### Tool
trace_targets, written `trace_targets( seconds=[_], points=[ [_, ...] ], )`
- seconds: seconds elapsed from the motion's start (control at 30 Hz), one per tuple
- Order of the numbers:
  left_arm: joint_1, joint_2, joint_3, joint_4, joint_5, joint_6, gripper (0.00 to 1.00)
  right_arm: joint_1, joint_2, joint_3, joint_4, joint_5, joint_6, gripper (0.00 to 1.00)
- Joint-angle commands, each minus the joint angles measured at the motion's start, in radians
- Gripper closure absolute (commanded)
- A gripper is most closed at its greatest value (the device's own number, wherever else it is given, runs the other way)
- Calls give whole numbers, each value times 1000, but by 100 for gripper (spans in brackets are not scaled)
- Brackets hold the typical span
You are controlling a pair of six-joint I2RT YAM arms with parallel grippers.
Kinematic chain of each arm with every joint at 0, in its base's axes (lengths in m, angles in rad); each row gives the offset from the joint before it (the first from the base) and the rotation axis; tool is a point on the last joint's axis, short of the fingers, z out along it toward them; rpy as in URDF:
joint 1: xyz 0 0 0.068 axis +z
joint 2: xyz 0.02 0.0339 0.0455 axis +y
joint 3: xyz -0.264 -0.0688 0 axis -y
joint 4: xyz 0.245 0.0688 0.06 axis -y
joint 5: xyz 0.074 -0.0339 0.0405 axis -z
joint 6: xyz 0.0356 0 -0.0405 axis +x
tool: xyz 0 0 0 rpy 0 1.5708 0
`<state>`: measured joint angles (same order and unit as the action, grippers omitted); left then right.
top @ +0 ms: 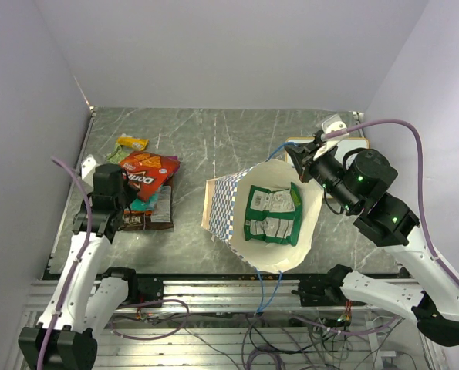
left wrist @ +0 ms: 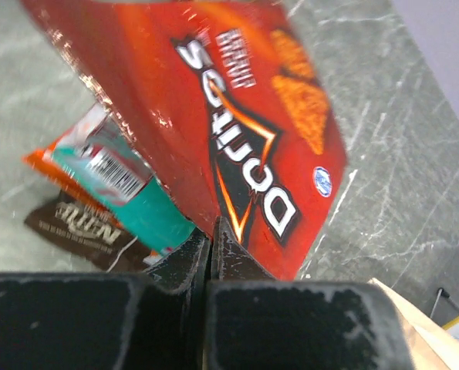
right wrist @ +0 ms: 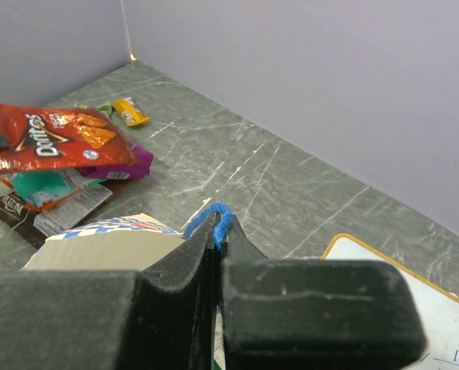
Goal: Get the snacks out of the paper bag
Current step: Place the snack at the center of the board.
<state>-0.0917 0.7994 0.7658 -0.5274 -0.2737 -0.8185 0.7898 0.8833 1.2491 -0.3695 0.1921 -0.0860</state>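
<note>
paper bag (top: 227, 204) lying open, right gripper (right wrist: 217, 231) pinching its handle (right wrist: 218, 213), left gripper (left wrist: 211, 233) clamping red packet (left wrist: 237, 116)

Grey marbled table (top: 214, 139), small whiteboard (right wrist: 445, 304) — yellow-edged — at its right, pale walls (top: 237, 46), tangled cables (top: 275, 339) below.

Robotics lab bench: marbled grey tabletop (top: 229, 139) boxed by plain partition walls (top: 237, 46), aluminium rail (top: 214, 287) and loose cables (top: 271, 339) along its near edge.
</note>
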Motion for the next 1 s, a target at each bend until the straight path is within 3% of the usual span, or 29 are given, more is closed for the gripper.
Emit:
trace_targets(
  seconds=[0.0, 0.3, 0.5, 0.83, 0.9, 0.97],
  points=[
    [9, -23, -65, -131, -62, -259, 93, 3, -6, 2, 23, -6, 14, 100],
    [9, 37, -157, -195, -76, -473, 93, 3, -5, 9, 18, -16, 18, 100],
    [9, 52, -228, -66, -4, -527, 88, 2, -14, 4, 13, -11, 22, 100],
    [9, 65, -35, -309, 10, -496, 15, 2, -34, -6, 6, 6, 23, 100],
    [9, 33, 0, -322, 49, -480, 3, 2, -34, -8, 9, 4, 21, 100],
    [9, 4, 37, -311, 110, -456, 2, 3, -27, -7, 12, 0, 21, 100]
  ],
)
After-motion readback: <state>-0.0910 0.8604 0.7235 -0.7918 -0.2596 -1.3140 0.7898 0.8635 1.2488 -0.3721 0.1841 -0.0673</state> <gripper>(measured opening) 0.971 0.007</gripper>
